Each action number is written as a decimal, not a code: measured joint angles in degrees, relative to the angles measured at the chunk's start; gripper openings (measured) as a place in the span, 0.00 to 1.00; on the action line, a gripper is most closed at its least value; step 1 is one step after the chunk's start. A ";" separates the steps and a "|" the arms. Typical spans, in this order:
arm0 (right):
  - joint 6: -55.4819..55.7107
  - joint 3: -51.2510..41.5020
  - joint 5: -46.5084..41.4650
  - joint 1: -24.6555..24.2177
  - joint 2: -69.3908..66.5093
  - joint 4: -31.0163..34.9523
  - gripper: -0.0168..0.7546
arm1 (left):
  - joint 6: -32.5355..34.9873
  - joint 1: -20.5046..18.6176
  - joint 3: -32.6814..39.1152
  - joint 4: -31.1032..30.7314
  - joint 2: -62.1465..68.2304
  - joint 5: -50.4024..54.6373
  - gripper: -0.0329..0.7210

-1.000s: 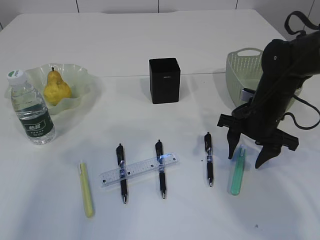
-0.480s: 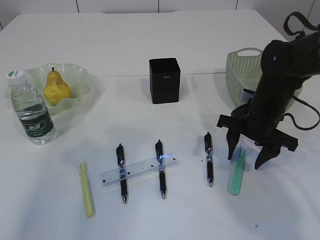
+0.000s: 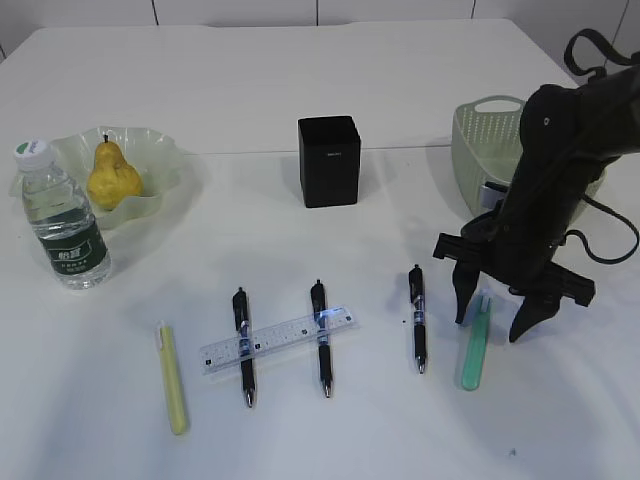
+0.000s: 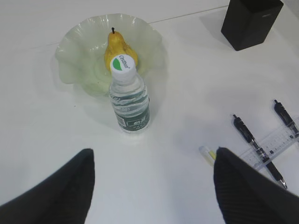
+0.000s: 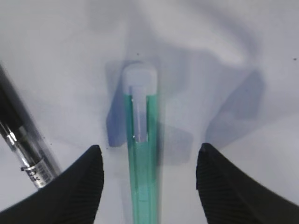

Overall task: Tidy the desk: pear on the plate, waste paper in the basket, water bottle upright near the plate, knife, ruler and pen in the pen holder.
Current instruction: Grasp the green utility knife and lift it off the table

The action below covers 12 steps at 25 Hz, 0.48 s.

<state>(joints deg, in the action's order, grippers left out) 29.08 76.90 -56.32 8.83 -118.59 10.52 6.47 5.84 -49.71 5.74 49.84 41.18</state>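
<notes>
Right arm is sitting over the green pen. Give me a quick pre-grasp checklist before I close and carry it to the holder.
1. Right gripper open: ok.
2. Green pen centred between the fingers: ok.
3. Fingers low enough to pinch it: cannot tell.
4. Neighbouring black pen outside the fingers: ok, apart from the green one.
5. Pen holder upright, nothing standing between: ok; inside not visible.
6. Left gripper out of the way, open short of the water bottle: ok.
</notes>
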 joint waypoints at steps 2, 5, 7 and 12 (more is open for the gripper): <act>0.00 0.00 -0.14 0.00 -0.36 0.00 0.66 | 0.00 0.00 0.00 0.00 0.00 0.00 0.79; 0.00 0.00 -0.14 0.00 -0.45 0.00 0.66 | 0.00 0.00 0.00 0.00 0.00 0.00 0.79; 0.00 0.00 -0.25 0.00 -0.45 0.00 0.66 | 0.00 0.00 0.00 0.00 0.00 0.00 0.79; 0.00 0.00 -0.32 0.00 -0.45 -0.34 0.66 | 0.00 0.00 0.00 0.00 0.00 0.00 0.79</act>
<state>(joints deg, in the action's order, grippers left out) 29.08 76.90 -56.64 8.83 -119.05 10.17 6.47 5.84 -49.71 5.74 49.84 41.18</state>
